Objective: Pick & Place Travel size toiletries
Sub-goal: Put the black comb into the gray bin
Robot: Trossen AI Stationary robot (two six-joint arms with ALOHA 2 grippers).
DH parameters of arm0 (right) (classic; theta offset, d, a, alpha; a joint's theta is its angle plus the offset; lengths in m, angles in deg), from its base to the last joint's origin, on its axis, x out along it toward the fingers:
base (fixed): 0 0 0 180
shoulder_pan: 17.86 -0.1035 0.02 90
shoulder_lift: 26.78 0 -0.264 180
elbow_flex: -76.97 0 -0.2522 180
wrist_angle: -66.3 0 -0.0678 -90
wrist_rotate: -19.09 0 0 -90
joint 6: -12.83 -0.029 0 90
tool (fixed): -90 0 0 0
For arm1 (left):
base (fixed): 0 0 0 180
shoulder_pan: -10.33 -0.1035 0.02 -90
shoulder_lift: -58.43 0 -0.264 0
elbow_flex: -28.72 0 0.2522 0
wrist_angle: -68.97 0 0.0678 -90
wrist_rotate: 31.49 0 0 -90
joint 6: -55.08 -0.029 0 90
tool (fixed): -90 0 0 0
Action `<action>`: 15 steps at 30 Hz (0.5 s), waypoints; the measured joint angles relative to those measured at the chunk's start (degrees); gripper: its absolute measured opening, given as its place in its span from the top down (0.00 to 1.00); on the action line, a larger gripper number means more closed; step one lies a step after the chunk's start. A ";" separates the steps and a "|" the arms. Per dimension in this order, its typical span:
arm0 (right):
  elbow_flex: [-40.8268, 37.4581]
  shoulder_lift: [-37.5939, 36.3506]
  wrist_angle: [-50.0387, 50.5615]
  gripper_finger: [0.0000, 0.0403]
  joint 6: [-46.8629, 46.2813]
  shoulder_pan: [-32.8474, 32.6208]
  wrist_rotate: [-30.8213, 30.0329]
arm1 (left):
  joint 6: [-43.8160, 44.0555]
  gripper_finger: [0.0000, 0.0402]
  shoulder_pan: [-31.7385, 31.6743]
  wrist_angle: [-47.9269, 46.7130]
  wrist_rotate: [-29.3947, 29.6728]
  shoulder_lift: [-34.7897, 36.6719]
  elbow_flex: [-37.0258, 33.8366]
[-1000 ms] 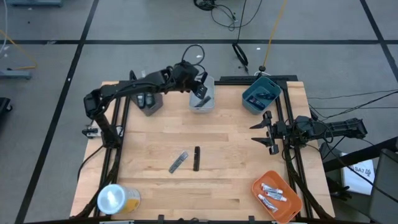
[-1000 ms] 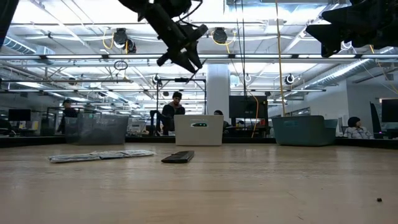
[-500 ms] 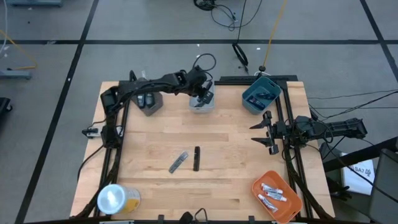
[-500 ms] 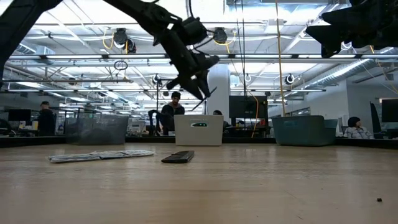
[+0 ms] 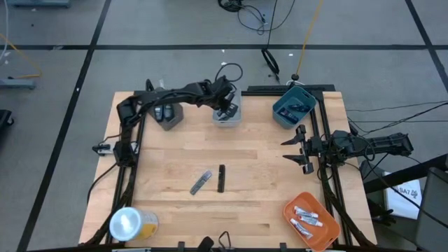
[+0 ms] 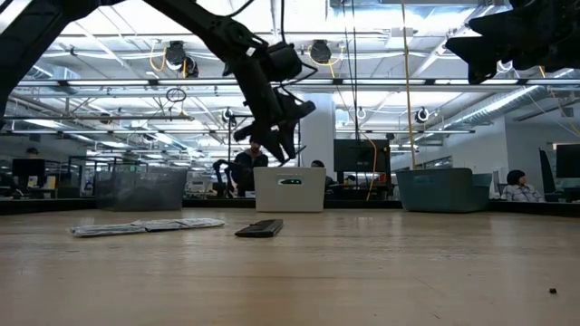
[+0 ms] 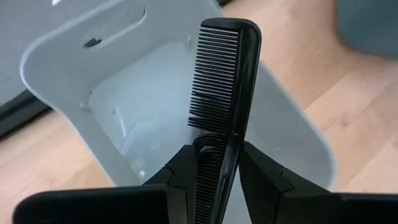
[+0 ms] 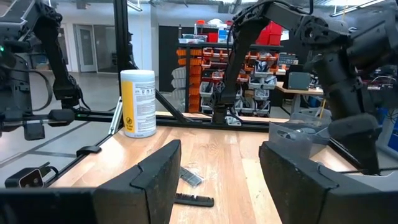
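Two things are left loose on the table, but the action is up at the back edge — the left gripper (image 5: pixel 225 105) has dropped lower over the pale grey bin (image 5: pixel 227 110) within the last second, where a moment ago it rode higher above the same bin. Its fingers (image 7: pixel 186 171) are pinched narrow on a black comb (image 7: pixel 222 106), teeth fine and even, spine smooth and glossy, standing up out of the grip right above the bin's open mouth. My read: this is the placing step, with only the release left to do.

That bin is matte moulded plastic with rounded corners and a slot handle, and its floor looks bare in the left wrist view. Beside it sit a darker grey bin (image 5: pixel 166 114) and a teal bin (image 5: pixel 294 106), and an orange tray (image 5: pixel 311 218) at the near right corner holds silvery-white tubes (image 5: pixel 306 219).

On the wood mid-table, a crinkly silver packet (image 5: pixel 201 181) lies just beside a second black comb (image 5: pixel 221 178) — those look like the next pickups. The right gripper (image 5: pixel 297 149) waits above the right side, fingers spread wide, holding nothing. A white tub with a yellow label (image 5: pixel 130 223) stands at the near left corner.
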 joint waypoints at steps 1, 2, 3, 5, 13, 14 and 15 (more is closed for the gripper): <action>0.00 0.00 -0.01 0.48 0.00 0.00 0.00 | 0.01 0.78 0.00 -0.02 0.01 -0.37 -0.02; -0.01 0.00 0.02 0.48 0.00 0.00 0.00 | 0.01 0.78 0.00 0.20 0.01 -0.70 -0.02; 0.00 0.00 0.02 0.48 0.01 -0.01 0.00 | 0.01 0.78 0.00 0.30 0.02 -0.98 -0.02; 0.01 0.00 0.00 0.48 0.02 0.00 0.00 | -0.01 0.78 -0.08 0.10 0.17 -1.37 -0.02; 0.01 0.01 0.03 0.48 -0.17 -0.01 -0.01 | 0.43 0.78 -0.46 1.49 -0.46 -3.58 -0.06; 0.00 0.00 0.06 0.48 -0.19 0.01 -0.02 | 0.36 0.78 -0.46 1.81 -0.44 -3.81 -0.06; 0.00 0.01 0.18 0.48 -0.17 -0.01 -0.01 | 0.38 0.78 -0.46 2.26 -0.47 -3.91 -0.06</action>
